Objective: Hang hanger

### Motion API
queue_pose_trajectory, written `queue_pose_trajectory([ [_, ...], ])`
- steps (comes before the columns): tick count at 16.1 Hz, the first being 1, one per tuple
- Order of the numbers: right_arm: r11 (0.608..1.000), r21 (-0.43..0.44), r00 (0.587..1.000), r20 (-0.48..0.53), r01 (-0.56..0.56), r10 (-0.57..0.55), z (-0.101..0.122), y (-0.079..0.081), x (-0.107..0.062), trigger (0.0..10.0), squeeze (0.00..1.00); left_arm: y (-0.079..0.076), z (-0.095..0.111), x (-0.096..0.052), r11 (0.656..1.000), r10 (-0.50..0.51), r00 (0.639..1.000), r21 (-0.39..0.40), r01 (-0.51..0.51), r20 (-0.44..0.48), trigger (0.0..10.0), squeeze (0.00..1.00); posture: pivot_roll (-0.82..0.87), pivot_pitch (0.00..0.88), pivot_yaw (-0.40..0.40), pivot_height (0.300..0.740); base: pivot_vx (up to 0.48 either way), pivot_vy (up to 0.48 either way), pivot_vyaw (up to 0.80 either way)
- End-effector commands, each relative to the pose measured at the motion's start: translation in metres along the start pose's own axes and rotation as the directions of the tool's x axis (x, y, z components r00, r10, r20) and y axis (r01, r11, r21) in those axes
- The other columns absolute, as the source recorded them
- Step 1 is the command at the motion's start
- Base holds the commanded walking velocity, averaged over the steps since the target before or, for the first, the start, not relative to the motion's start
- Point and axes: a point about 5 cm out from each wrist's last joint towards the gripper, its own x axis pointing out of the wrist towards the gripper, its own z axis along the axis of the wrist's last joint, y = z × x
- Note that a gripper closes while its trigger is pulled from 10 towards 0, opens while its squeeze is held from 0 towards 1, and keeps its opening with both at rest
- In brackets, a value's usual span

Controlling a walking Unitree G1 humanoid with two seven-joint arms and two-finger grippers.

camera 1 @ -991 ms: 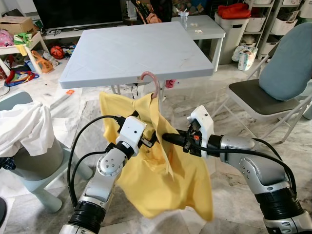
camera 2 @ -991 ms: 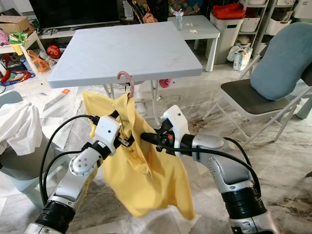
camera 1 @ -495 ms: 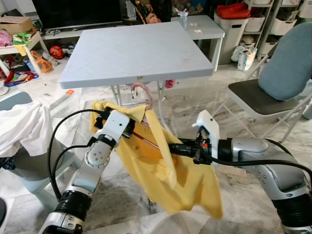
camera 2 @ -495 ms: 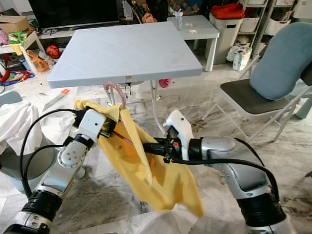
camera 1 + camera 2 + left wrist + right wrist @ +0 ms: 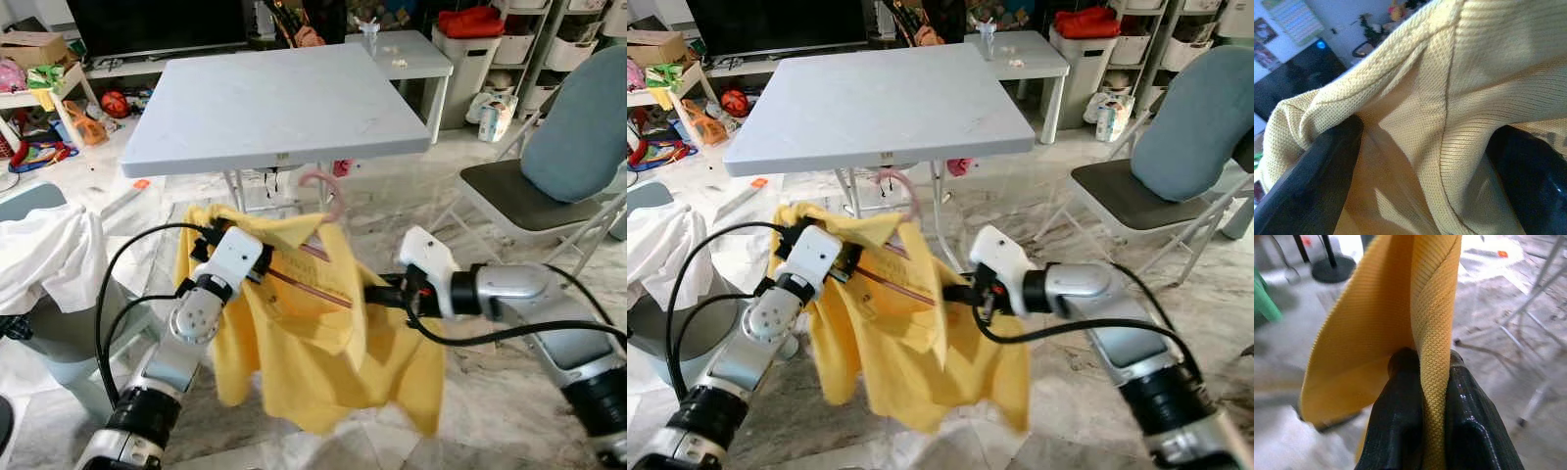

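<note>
1 shirt (seemingly yellow), 1 hanger

Grey table, marble floor

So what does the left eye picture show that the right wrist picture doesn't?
The left eye view shows the pink hanger hook, the grey table, the left gripper and the chair. The right wrist view shows close up how the right gripper is shut on a fold of cloth, its fingers pinching it. Both show the yellow shirt.
</note>
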Motion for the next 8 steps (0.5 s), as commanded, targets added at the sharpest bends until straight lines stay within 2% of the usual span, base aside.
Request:
queue_pose_trajectory([
  [1, 0.994, -0.029, 0.98, -0.167, 0.101, -0.104, -0.024, -0.019, -0.031, 10.0, 0.0, 0.059, -0.033, -0.02, 0.981, 0.191, 0.97, 0.051, -0.185, -0.153, 10.0, 0.0, -0.11, 0.0, 0.031, 0.74, 0.0, 0.0, 0.0],
  [3, 0.983, -0.107, 0.965, -0.202, 0.151, -0.17, -0.028, -0.03, -0.035, 10.0, 0.0, 0.056, -0.034, -0.02, 0.989, 0.15, 0.976, 0.014, -0.149, -0.161, 10.0, 0.0, -0.11, 0.0, 0.031, 0.74, 0.0, 0.0, 0.0],
  [4, 0.982, -0.094, 0.972, -0.155, 0.162, -0.175, -0.022, -0.029, -0.029, 10.0, 0.0, 0.047, -0.035, -0.017, 0.994, 0.101, 0.978, -0.027, -0.107, -0.18, 10.0, 0.0, -0.11, 0.0, 0.031, 0.74, 0.0, 0.0, 0.0],
  [6, 0.983, -0.029, 0.981, -0.051, 0.184, -0.185, -0.011, -0.025, -0.018, 10.0, 0.0, 0.037, -0.035, -0.014, 0.997, 0.067, 0.979, -0.018, -0.072, -0.192, 10.0, 0.0, -0.12, 0.0, 0.036, 0.74, 0.0, 0.0, 0.0],
  [8, 0.974, 0.025, 0.974, 0.006, 0.226, -0.226, -0.007, -0.026, -0.01, 10.0, 0.0, 0.03, -0.032, -0.01, 0.998, 0.047, 0.982, -0.031, -0.054, -0.182, 10.0, 0.0, -0.11, 0.0, 0.036, 0.74, 0.0, 0.0, 0.0],
])
